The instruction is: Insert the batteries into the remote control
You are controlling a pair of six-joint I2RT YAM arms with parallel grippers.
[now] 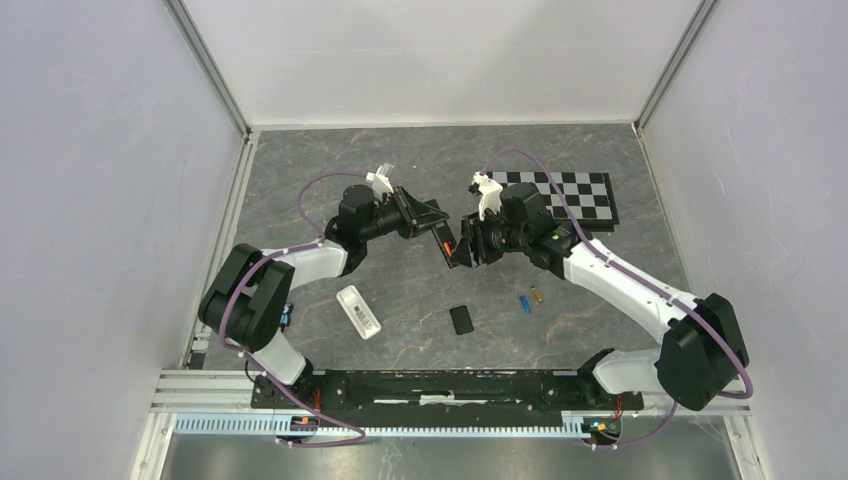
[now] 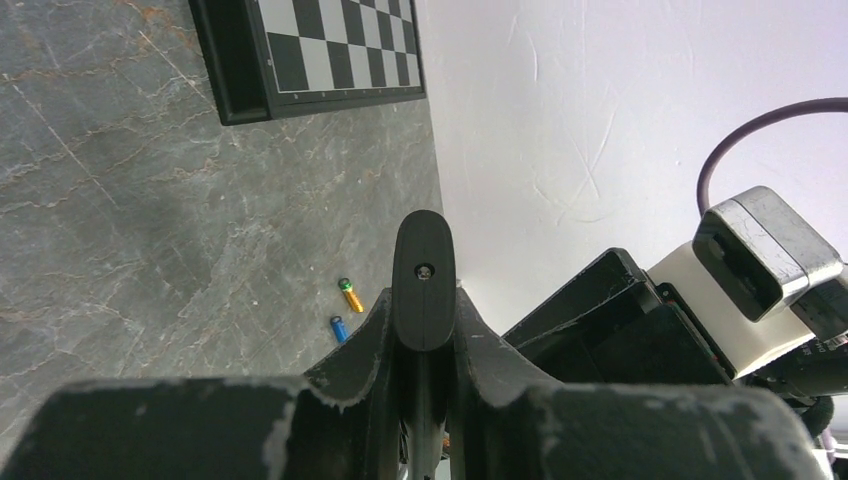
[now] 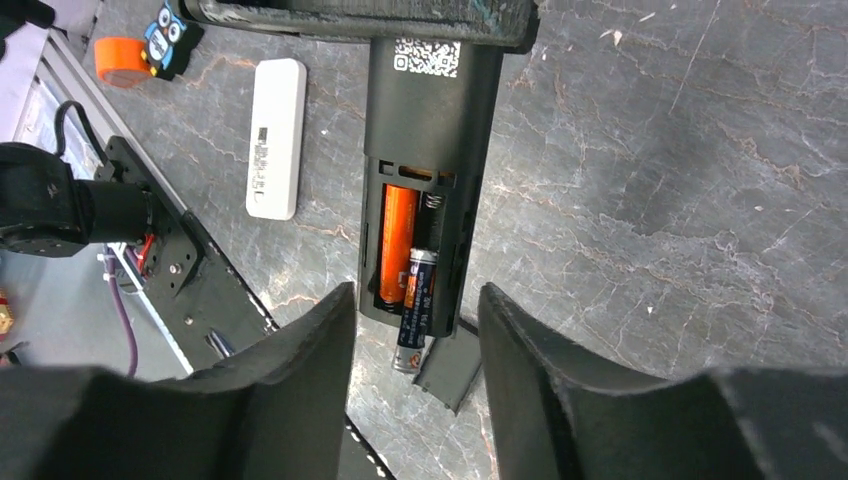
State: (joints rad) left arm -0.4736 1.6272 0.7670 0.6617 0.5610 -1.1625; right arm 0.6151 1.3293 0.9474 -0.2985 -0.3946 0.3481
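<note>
On a grey marbled bench (image 1: 300, 170) walled in white, two arms meet over the middle with a black remote (image 3: 430, 110) between them.

The left gripper (image 2: 425, 330) is pressed tight on the remote, its open bay facing the right arm. An orange battery (image 3: 398, 245) lies seated. At its 3 o'clock a dark battery (image 3: 418, 300) sits partway in and overhangs the remote's end. The right gripper (image 3: 415, 300) stands spread around that end, apparently touching nothing. The step probably calls for nudging the dark battery toward 12 o'clock against the spring (image 3: 431, 203), then pressing it flat. A blue battery (image 1: 522, 303) and a gold battery (image 1: 537, 295) wait on the bench at the remote's 4 o'clock.
</note>
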